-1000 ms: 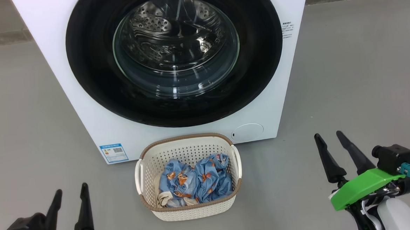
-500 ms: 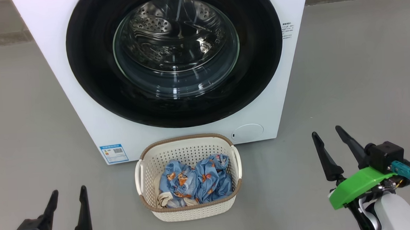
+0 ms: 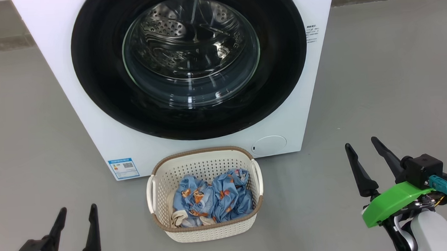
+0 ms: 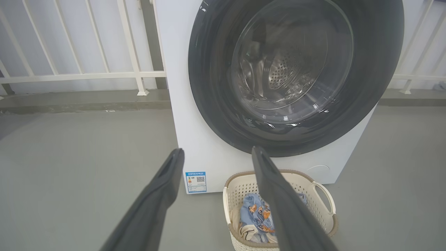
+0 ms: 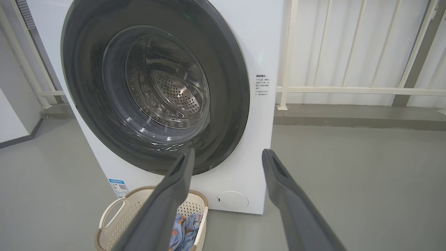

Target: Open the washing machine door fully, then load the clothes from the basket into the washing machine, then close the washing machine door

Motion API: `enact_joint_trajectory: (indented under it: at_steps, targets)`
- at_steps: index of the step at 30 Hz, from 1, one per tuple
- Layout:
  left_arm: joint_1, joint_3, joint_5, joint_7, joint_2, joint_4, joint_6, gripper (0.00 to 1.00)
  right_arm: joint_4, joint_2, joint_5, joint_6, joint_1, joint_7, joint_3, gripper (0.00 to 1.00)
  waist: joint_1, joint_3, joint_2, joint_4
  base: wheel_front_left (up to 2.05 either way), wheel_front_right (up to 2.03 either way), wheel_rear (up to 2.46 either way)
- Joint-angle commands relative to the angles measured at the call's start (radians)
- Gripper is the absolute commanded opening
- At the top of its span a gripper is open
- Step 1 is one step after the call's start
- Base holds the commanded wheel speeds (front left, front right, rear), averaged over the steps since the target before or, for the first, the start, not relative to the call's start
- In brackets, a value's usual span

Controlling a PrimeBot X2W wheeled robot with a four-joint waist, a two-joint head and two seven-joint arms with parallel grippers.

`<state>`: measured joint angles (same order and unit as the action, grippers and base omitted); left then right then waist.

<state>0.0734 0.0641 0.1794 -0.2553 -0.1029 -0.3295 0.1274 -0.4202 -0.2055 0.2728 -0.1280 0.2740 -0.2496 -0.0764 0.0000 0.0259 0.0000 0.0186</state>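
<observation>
The white washing machine (image 3: 93,121) stands ahead, its round black-rimmed washing machine door (image 3: 99,86) shut flat against the front, steel drum visible through the glass. In front of it on the floor sits the cream basket (image 3: 210,233) holding light-blue printed clothes (image 3: 212,197) and a bit of cream fabric. My left gripper (image 3: 77,210) is low at the left, open and empty, well short of the basket. Off to the right of the basket my right gripper (image 3: 361,145) also stands open and empty. The door (image 4: 209,87) and basket (image 4: 324,195) show past my left gripper (image 4: 217,153); the door (image 5: 226,87) past my right gripper (image 5: 228,153).
Grey floor (image 3: 389,74) spreads on both sides of the machine. A white railing (image 4: 87,73) on a low kerb runs behind the machine, and continues as the railing (image 5: 348,90) on its other side. A round service cap (image 3: 269,145) sits at the machine's lower right corner.
The right gripper rose a little, then settled slightly lower and to the right. The left gripper sank a little toward the bottom edge. Door, basket and clothes are unmoved.
</observation>
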Motion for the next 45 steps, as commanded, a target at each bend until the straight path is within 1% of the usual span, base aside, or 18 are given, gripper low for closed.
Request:
enact_joint_trajectory:
  at_steps: [1, 13, 28, 45]
  targets:
    - [0.052, 0.037, -0.013, -0.006, -0.018, 0.016, -0.006, 1.00, 0.020, 0.000, -0.012, -0.003, 0.035, -0.012, -0.015, 1.00, 0.0000, 0.000, 0.0000, 0.000, 0.00, 0.00, 0.00]
    - [0.056, 0.063, 0.001, -0.006, 0.000, 0.005, -0.006, 1.00, 0.017, 0.007, -0.023, -0.003, 0.039, -0.012, -0.003, 1.00, 0.0000, 0.004, 0.0000, -0.005, 0.00, 0.00, 0.00]
    - [0.061, 0.058, 0.015, -0.006, -0.008, -0.003, 0.001, 1.00, 0.021, 0.004, -0.029, -0.003, 0.039, -0.012, -0.002, 1.00, 0.0000, 0.004, 0.0000, -0.006, 0.00, 0.00, 0.00]
    - [0.060, 0.055, 0.006, -0.006, -0.011, -0.004, 0.002, 1.00, 0.021, 0.001, -0.031, -0.003, 0.038, -0.012, 0.003, 1.00, 0.0000, -0.001, 0.0000, -0.013, 0.06, 0.06, -0.12]
